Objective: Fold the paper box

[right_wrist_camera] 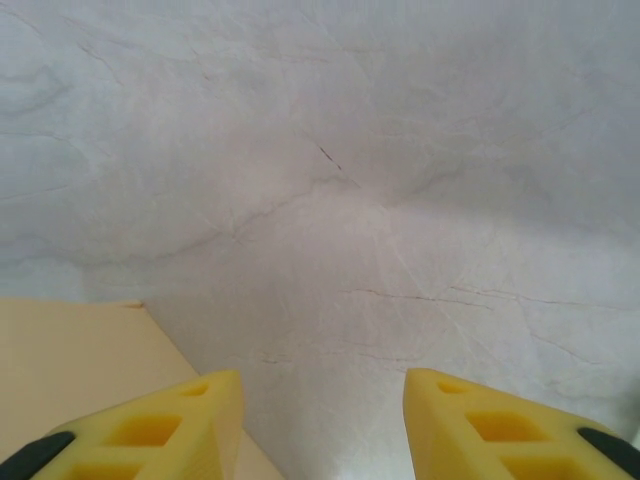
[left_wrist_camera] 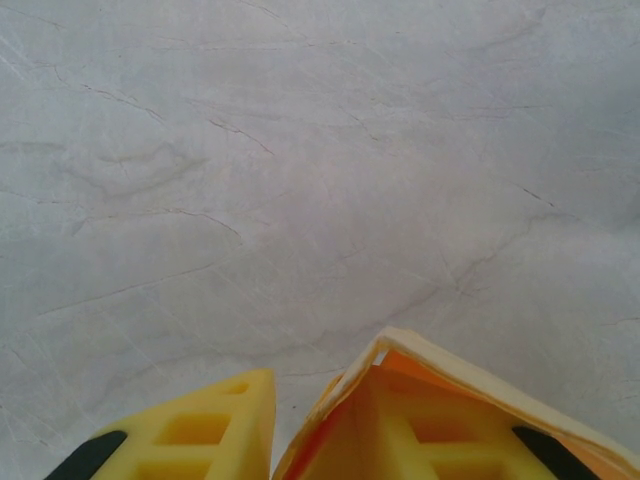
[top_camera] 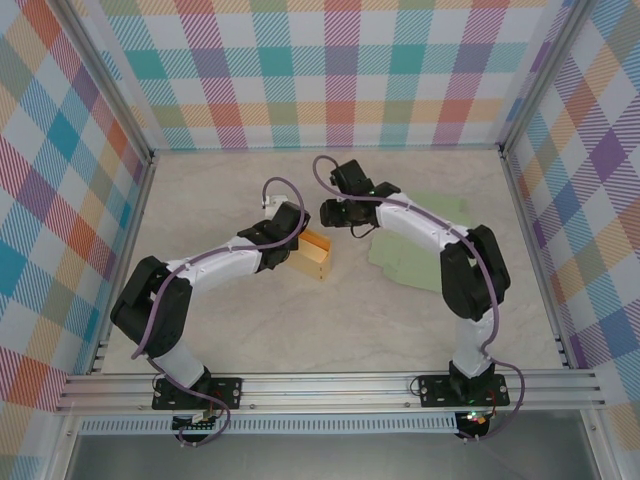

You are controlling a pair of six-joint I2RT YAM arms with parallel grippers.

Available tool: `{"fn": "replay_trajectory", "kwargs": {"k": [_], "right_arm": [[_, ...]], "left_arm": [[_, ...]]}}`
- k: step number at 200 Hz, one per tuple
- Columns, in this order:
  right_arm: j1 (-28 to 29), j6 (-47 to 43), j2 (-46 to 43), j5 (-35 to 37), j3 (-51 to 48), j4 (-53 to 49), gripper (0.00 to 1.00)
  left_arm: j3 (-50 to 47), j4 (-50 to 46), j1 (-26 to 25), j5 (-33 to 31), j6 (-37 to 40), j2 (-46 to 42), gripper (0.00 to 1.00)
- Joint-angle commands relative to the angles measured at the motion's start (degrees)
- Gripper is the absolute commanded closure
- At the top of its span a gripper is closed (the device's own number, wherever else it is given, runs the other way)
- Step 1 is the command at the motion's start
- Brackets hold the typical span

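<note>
The yellow paper box (top_camera: 316, 256) stands partly folded at mid-table, with its walls raised. My left gripper (top_camera: 297, 236) is at the box's left end. In the left wrist view the left gripper (left_wrist_camera: 325, 388) straddles a corner of the box wall (left_wrist_camera: 440, 362). One finger (left_wrist_camera: 430, 432) is inside the box and the other (left_wrist_camera: 205, 432) is outside, with a strip of table showing between that finger and the wall. My right gripper (top_camera: 331, 212) hovers just behind the box. In its own view the right gripper (right_wrist_camera: 322, 385) is open and empty, and a pale yellow box panel (right_wrist_camera: 70, 360) lies at the lower left.
A flat pale green sheet (top_camera: 425, 245) lies on the marble table (top_camera: 300, 330) under the right arm. Checked walls enclose the table on three sides. An aluminium rail (top_camera: 330, 385) runs along the near edge.
</note>
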Motion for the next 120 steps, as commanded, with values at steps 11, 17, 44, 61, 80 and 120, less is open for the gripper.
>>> {"fn": "replay_trajectory", "kwargs": {"k": [11, 17, 44, 61, 80, 120], "right_arm": [[0.44, -2.49, -6.15, -5.11, -1.36, -1.09, 0.55], [0.44, -1.86, -6.95, -6.27, -2.22, -0.77, 0.55], [0.44, 1.79, -11.26, -8.85, -7.56, 0.78, 0.61], [0.53, 4.32, -14.44, -11.58, -11.75, 2.48, 0.62], [0.94, 6.85, -17.16, -13.13, -15.12, 2.97, 0.64], [3.76, 9.02, -17.38, -11.95, -16.76, 2.85, 0.66]], "left_arm": [[-3.13, -10.2, -1.17, 4.22, 0.14, 2.28, 0.73], [-3.16, -10.28, -1.22, 4.13, 0.07, 2.3, 0.73], [-3.1, -10.66, -1.23, 3.73, 0.1, 2.51, 0.75], [-3.1, -10.72, -1.22, 3.59, 0.19, 2.3, 0.76], [-3.08, -11.05, -1.22, 3.18, 0.24, 2.16, 0.76], [-3.42, -10.94, -1.22, 3.1, 0.18, 1.61, 0.78]]}}
